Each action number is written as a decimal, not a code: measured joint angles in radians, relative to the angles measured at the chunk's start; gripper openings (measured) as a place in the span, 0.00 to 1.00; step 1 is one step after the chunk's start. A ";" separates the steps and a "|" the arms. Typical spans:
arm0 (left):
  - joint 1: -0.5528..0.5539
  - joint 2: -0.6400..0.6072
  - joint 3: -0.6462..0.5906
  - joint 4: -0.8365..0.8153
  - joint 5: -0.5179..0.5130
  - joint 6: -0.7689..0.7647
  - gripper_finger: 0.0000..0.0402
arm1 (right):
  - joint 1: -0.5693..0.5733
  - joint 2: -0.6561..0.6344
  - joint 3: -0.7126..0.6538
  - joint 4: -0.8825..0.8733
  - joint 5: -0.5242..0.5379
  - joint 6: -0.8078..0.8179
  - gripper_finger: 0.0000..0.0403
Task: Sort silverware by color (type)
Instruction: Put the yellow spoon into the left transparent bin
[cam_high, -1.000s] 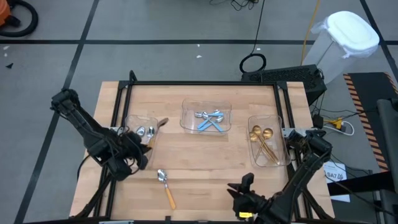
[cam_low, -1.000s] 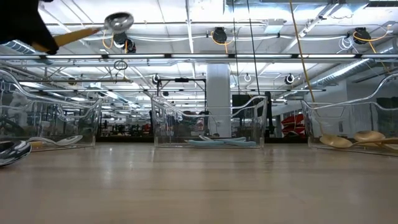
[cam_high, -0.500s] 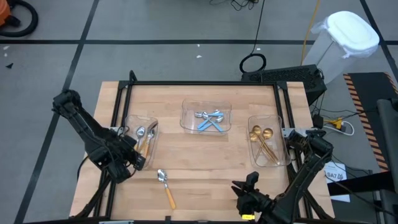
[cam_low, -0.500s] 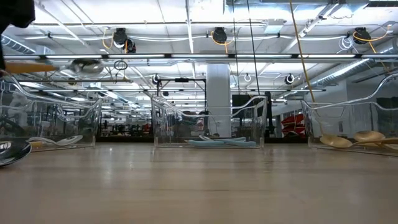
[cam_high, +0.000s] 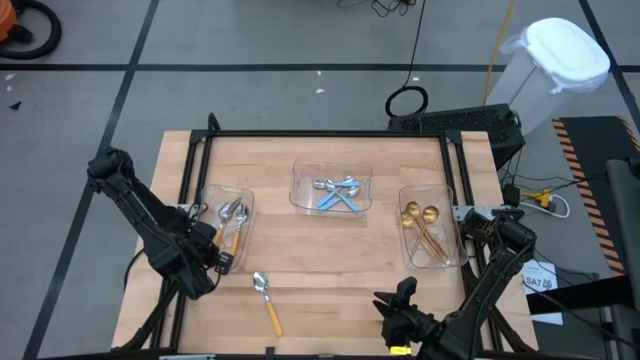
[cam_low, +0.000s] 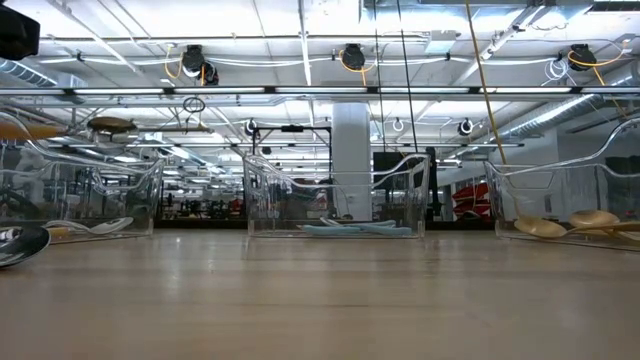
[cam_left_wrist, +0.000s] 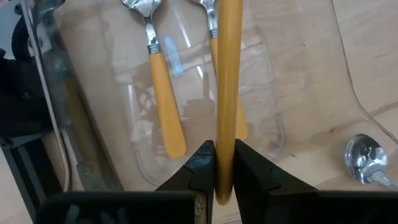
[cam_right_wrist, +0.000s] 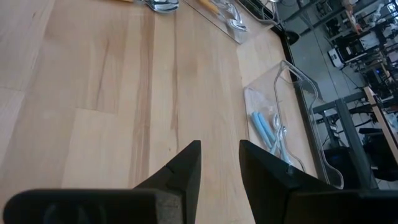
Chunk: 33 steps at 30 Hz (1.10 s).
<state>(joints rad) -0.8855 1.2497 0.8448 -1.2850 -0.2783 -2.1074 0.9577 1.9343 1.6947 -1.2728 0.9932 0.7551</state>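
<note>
The left tool (cam_left_wrist: 224, 163) sits at the near end of the left tray (cam_high: 246, 196), its two fingers (cam_left_wrist: 198, 163) nearly together with the orange handle of a spoon (cam_left_wrist: 227, 93) between them. That spoon reaches out over the tray, above two more orange-handled spoons (cam_left_wrist: 163, 99) lying on the tray floor. In the low view the spoon's bowl (cam_low: 110, 124) shows up high above the tray's rim, so it hangs in the air, not down in the tray.

Just outside the tray on the desk (cam_high: 330, 250) lies a lone orange-handled spoon (cam_high: 267, 300), its silver bowl toward the far side, near the left tool.

The middle tray (cam_high: 300, 178), toward the far edge, holds the blue-handled spoons (cam_high: 337, 192) in a crossed heap. The right tray (cam_high: 405, 240) holds the gold spoons (cam_high: 424, 228), bowls at the far end.

The right tool (cam_right_wrist: 219, 163) hovers over bare wood at the near edge, right of centre, its fingers partly apart with nothing between them, well apart from every spoon.
</note>
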 joint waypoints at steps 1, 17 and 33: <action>0.001 0.001 0.000 0.000 0.000 0.003 0.11 | 0.000 0.000 0.000 0.000 0.000 -0.001 0.25; 0.063 0.034 0.000 0.007 0.021 0.032 0.11 | 0.000 0.000 0.000 0.004 0.000 -0.011 0.25; 0.181 0.086 0.000 0.033 0.046 0.165 0.11 | 0.000 0.000 0.000 0.004 0.000 -0.015 0.25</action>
<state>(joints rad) -0.7043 1.3357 0.8448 -1.2517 -0.2321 -1.9427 0.9573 1.9343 1.6947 -1.2686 0.9936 0.7399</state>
